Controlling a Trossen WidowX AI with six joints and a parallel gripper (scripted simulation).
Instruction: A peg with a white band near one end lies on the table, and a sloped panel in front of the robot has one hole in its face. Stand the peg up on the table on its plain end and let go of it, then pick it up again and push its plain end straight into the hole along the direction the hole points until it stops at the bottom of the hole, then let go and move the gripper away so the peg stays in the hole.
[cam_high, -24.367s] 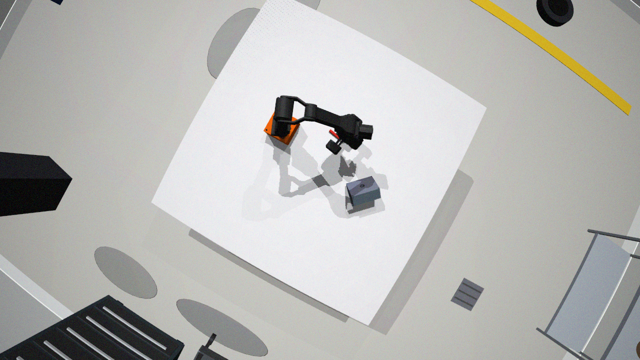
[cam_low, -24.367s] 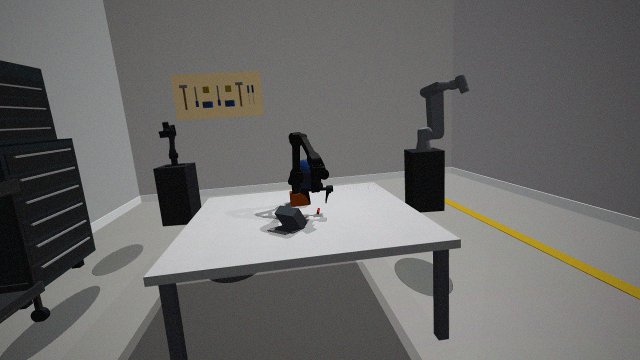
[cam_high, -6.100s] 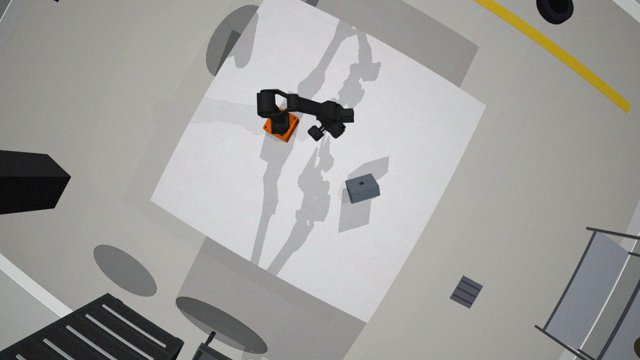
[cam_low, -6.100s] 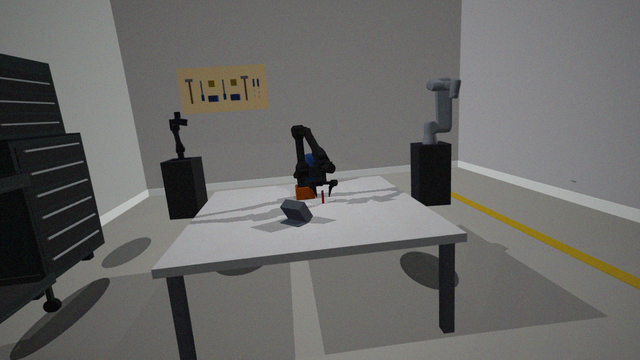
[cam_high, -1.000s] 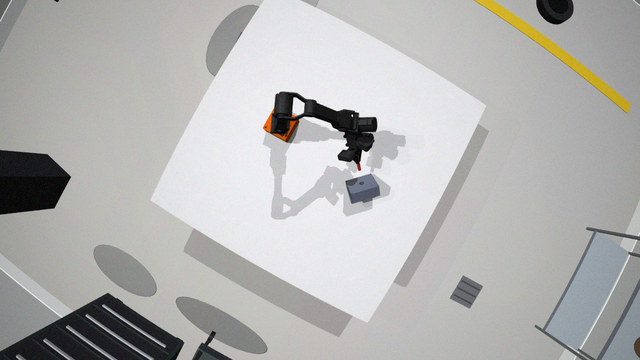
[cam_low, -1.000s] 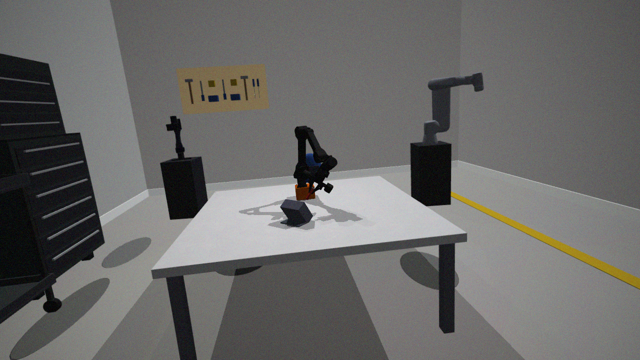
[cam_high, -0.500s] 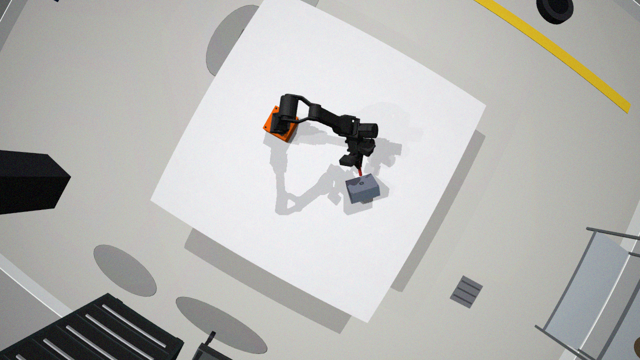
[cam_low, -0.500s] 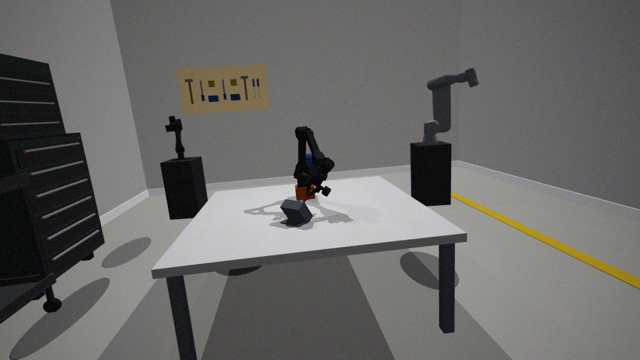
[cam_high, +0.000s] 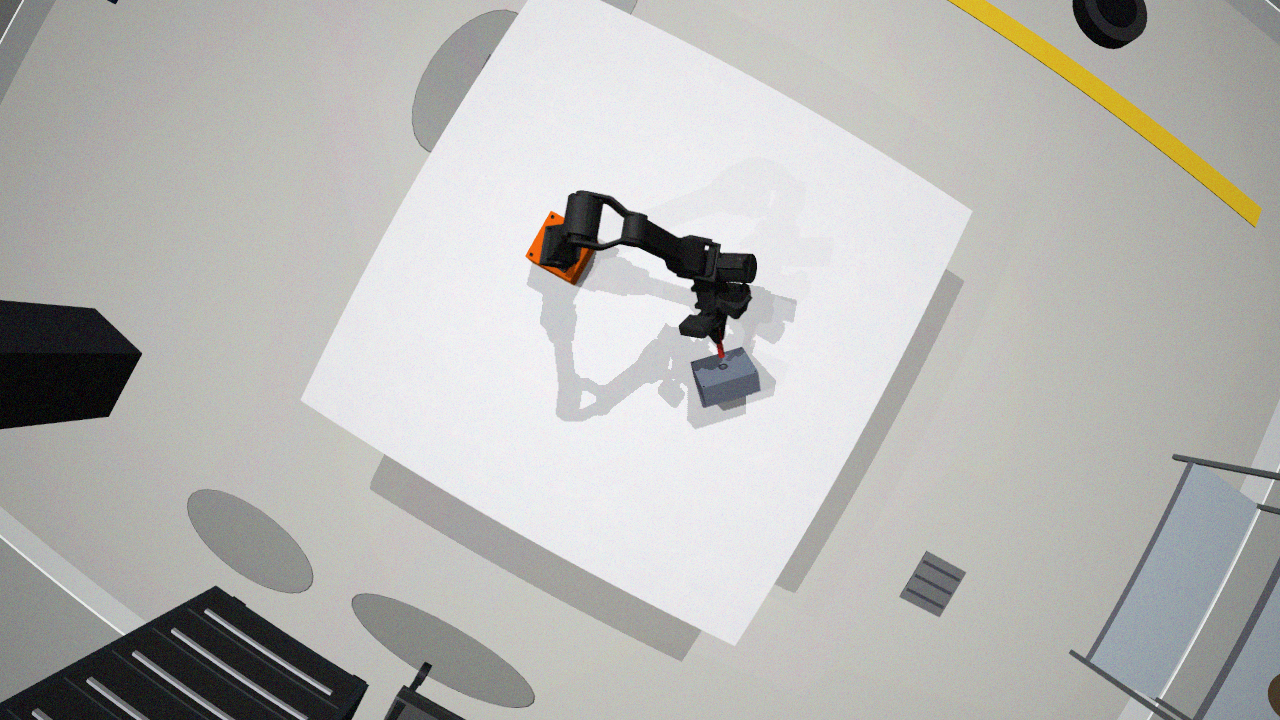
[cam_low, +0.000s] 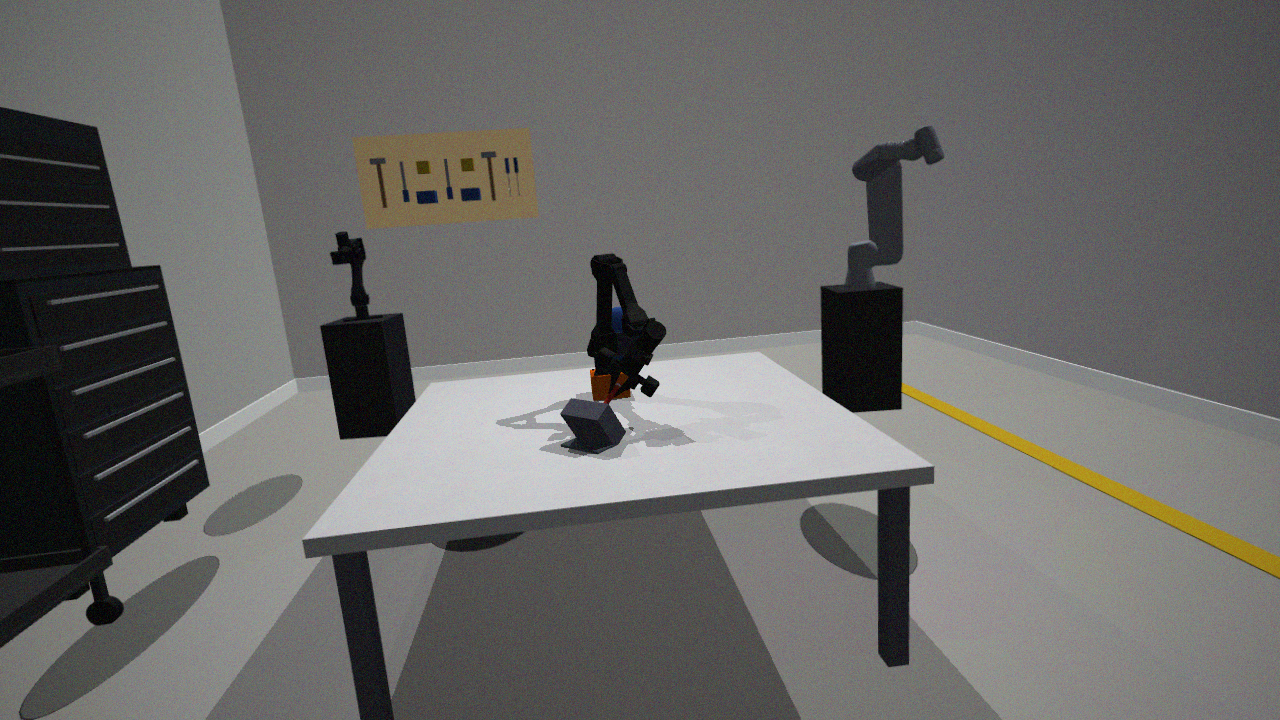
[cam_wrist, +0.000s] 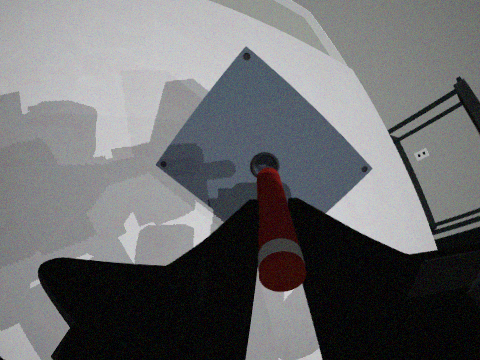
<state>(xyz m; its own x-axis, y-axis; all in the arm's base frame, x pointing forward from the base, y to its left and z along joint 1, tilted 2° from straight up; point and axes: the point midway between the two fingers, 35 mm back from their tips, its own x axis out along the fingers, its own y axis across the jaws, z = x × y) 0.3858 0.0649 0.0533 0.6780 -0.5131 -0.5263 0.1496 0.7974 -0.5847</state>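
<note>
My gripper (cam_wrist: 272, 208) is shut on the red peg (cam_high: 720, 349) (cam_wrist: 274, 215). In the wrist view the peg's white band (cam_wrist: 280, 247) is at the near end, and its plain end points away from the gripper toward the panel. The blue-grey sloped panel (cam_high: 733, 380) (cam_low: 594, 424) (cam_wrist: 260, 110) has one round hole (cam_high: 723, 366) (cam_wrist: 264, 162) in its face. In the wrist view the plain end overlaps the hole's lower edge; whether it touches the face or has entered the hole I cannot tell. The gripper is on the arm-base side of the panel.
The panel stands on the white table (cam_high: 465, 358) (cam_low: 465, 483). The orange arm base (cam_high: 575, 271) (cam_low: 597, 385) is at the back in the exterior view. Shadows of the arm fall on the table and on the panel's face.
</note>
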